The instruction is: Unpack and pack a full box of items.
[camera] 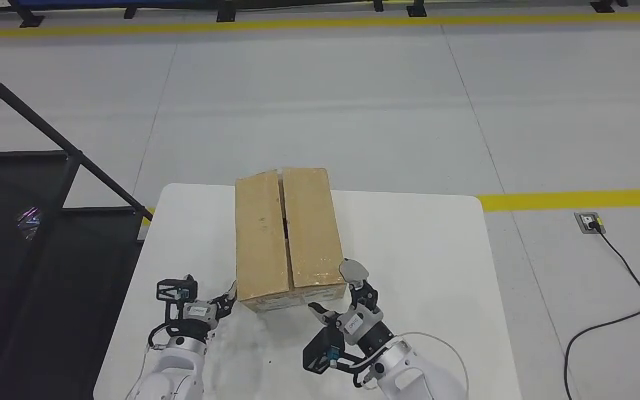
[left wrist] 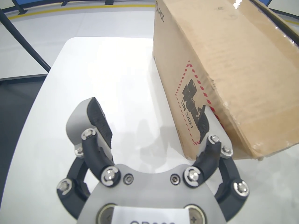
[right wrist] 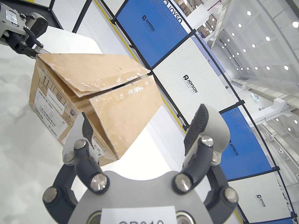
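Observation:
A brown cardboard box (camera: 287, 235) stands in the middle of the white table (camera: 430, 260), its two top flaps folded down with a narrow seam between them. In the right wrist view the flaps of the box (right wrist: 98, 87) sit slightly raised and parted. My left gripper (camera: 205, 293) is open at the box's near left corner; in its own view the left gripper (left wrist: 153, 122) has one finger (left wrist: 205, 122) close against the printed side of the box (left wrist: 222, 59). My right gripper (camera: 338, 292) is open at the near right corner, and the right gripper (right wrist: 142, 127) straddles that corner, holding nothing.
A black metal frame (camera: 60, 150) and a dark surface lie left of the table. A yellow floor line (camera: 560, 200) and a cable with an outlet (camera: 590, 222) lie to the right. Blue and white partition panels (right wrist: 172, 47) stand beyond the table. Bare tabletop flanks the box.

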Tool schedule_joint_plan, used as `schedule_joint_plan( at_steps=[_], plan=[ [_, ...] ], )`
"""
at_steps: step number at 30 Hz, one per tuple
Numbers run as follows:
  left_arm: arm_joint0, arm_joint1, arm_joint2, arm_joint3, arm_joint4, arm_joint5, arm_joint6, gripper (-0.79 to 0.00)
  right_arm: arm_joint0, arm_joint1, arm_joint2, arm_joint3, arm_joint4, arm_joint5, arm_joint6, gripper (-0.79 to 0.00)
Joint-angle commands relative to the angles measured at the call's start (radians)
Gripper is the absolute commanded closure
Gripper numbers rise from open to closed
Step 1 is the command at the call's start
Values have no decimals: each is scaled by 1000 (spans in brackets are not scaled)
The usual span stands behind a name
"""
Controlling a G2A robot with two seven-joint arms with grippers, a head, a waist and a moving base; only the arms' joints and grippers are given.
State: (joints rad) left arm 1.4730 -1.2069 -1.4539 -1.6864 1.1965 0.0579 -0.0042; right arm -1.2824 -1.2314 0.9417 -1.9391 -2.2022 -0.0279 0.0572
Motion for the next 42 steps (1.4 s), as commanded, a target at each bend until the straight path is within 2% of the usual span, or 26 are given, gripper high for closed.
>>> schedule_joint_plan(
  at_steps=[1,19,24,28,33,38,42],
  plan=[
    [0,0,0,0,0,0,0,-785,0,0,0,0,0,0,0,-785],
    [13,-4,-1,-14,5,2,14,-785,0,0,0,0,0,0,0,-785],
    [11,-4,2,-9,17,-9,13,-785,-9,1,17,69,35,-20,-54,-785],
    [5,-6,16,-9,34,-31,10,-785,0,-6,12,93,17,-18,-8,-785],
    [3,-9,38,-20,53,-45,13,-785,8,-15,14,119,4,54,1,-785],
    [1,-12,49,-23,59,-42,13,-785,18,-27,1,147,-124,169,86,-785],
    [0,-15,56,-20,62,-44,14,-785,49,-41,-23,183,-145,183,114,-785]
  ],
)
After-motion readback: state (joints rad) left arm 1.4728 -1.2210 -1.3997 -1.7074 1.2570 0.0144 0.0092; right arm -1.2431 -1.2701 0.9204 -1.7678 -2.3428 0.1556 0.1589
